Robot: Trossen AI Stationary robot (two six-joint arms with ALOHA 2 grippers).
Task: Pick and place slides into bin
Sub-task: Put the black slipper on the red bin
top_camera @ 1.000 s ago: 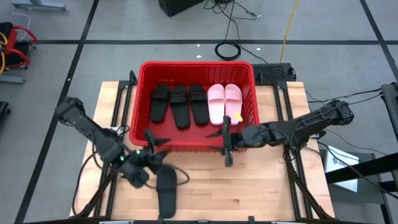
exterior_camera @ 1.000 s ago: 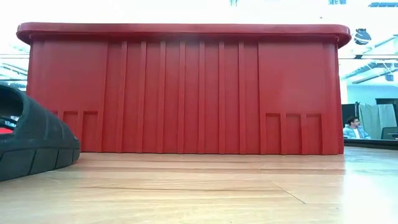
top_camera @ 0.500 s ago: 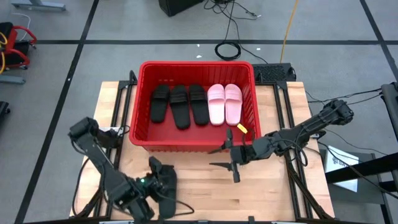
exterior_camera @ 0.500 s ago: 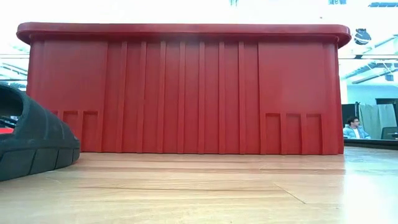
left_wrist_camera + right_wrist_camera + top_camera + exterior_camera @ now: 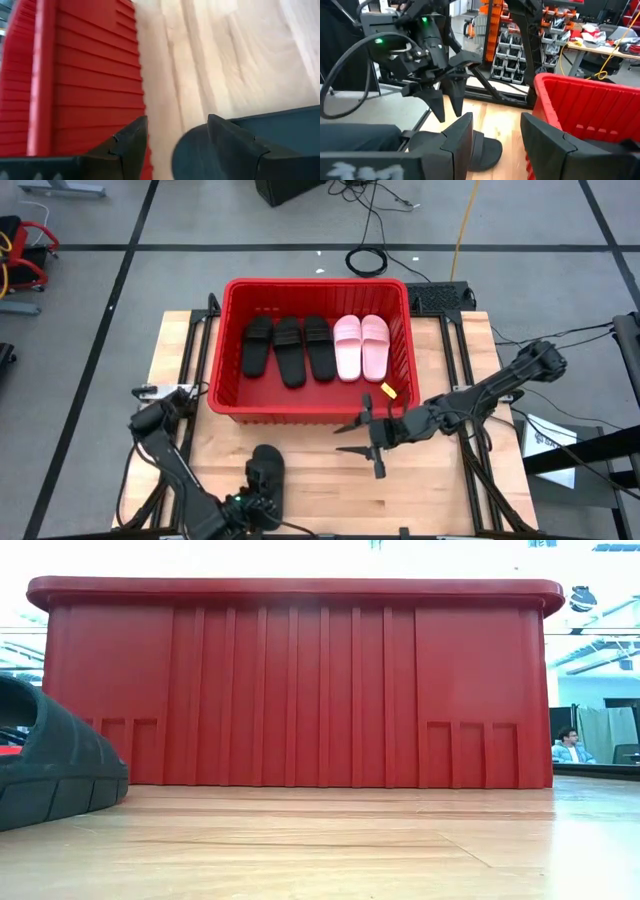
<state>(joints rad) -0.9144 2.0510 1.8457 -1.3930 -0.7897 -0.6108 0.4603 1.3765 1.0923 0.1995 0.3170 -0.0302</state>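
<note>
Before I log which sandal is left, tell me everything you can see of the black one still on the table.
The black sandal lies flat on the wooden table, outside and in front of the red bin, near the table's front-left edge. It looks like matte rubber, with a ridged sole edge. The left tool is above its near end; they do not touch.

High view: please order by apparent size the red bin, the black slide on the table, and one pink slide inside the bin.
1. The red bin, by far the largest.
2. The black slide on the table, though the left arm partly hides it.
3. A pink slide.
</note>
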